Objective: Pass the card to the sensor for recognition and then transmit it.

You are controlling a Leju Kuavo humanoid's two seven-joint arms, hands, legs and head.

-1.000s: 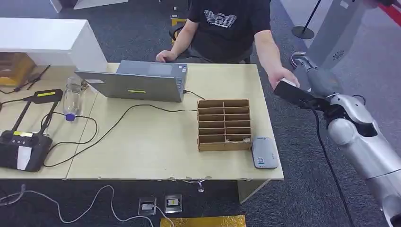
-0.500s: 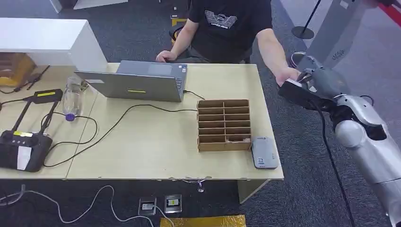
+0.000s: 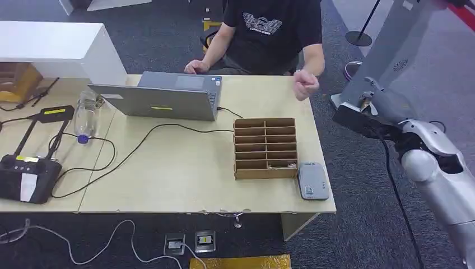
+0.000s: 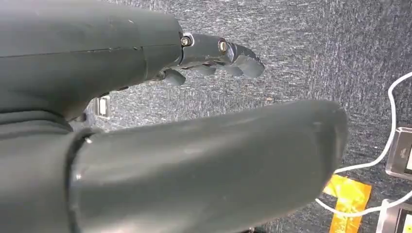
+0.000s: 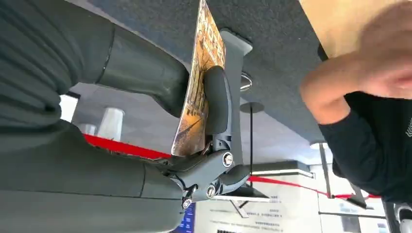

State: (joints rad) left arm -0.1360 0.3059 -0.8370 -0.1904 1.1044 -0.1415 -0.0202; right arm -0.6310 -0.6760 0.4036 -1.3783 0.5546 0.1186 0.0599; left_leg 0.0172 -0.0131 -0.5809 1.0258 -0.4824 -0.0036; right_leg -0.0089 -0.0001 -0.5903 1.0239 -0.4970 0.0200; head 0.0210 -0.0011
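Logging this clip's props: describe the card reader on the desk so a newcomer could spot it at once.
Start at the long pale wooden table and go to the brown slotted wooden organiser box near its right end. The small flat grey card reader lies beside that box at the front corner, the only grey slab there.

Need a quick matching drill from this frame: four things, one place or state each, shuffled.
Things:
1. card
2. card reader
3. laptop
4. left hand

Places or states:
A. open, on the table's far side in front of the person
B. holding nothing, over the carpet
C. pinched in the right hand, off the table's right end
D. flat on the table, just right of the wooden rack

Pairs: 1-C, 2-D, 3-A, 4-B
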